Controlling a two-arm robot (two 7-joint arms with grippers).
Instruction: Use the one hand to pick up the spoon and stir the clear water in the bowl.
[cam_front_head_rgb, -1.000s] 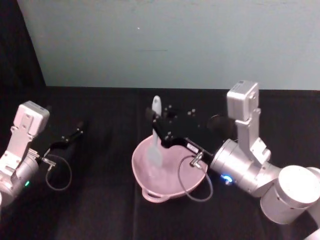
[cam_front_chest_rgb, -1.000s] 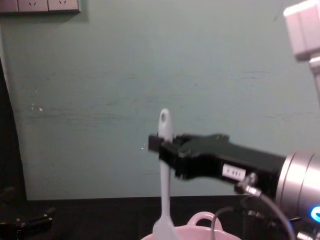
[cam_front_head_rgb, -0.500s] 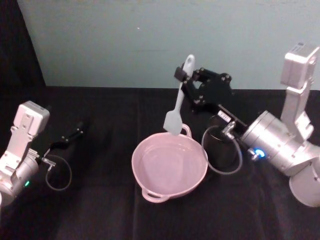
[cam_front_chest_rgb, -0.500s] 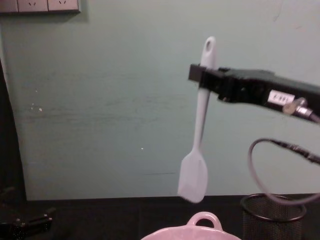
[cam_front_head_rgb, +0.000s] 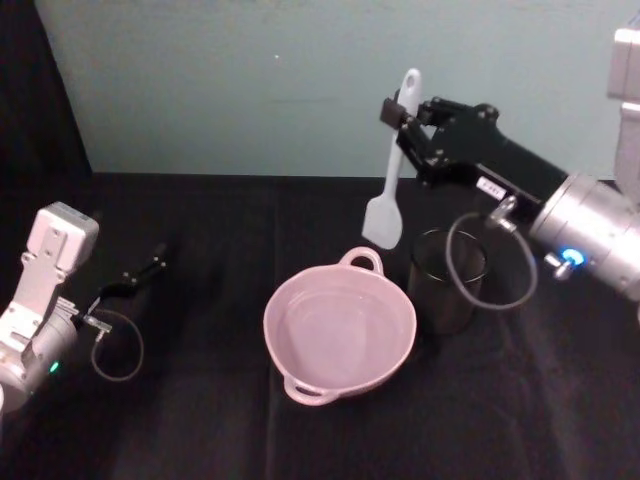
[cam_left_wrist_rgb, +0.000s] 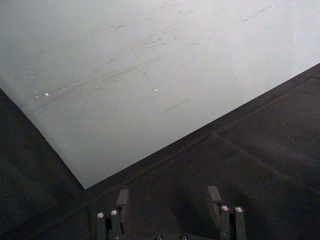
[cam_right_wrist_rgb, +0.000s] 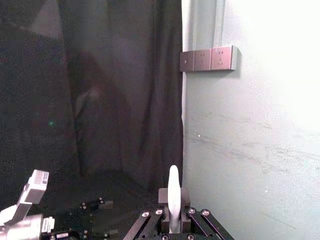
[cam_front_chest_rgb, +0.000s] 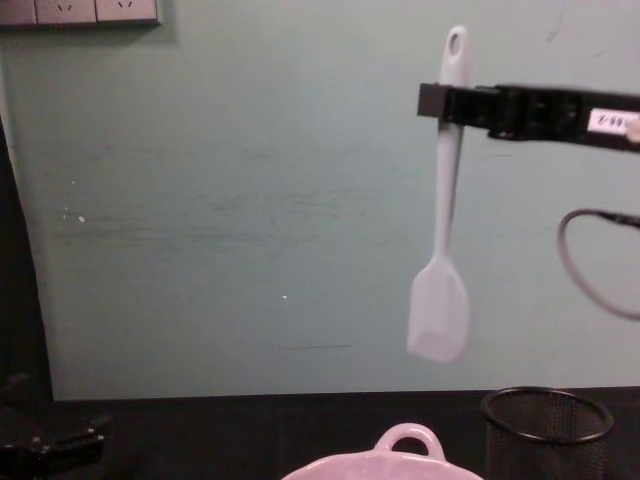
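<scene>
Holding the spoon (cam_front_head_rgb: 393, 160) high, right tool (cam_front_head_rgb: 398, 112) is clamped on its upper handle; blade hangs down, above the gap between bowl (cam_front_head_rgb: 339, 331) and mesh cup (cam_front_head_rgb: 446, 281), touching neither. White label on the tool, text unreadable. Bowl sits mid-counter (cam_front_head_rgb: 200, 420). Left tool (cam_front_head_rgb: 150, 268) parked far left, jaws apart, empty.

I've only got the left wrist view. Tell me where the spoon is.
Observer: The right gripper is shut on the spoon near the top of its handle, and the blade hangs down in the air.
Operator: Place it against the bowl.
Observer: The blade is well above the bowl, out of it, over its far side toward the mesh cup.
Operator: Report the left gripper's spot.
Observer: The left gripper sits low at the table's left, apart from the bowl.
</scene>
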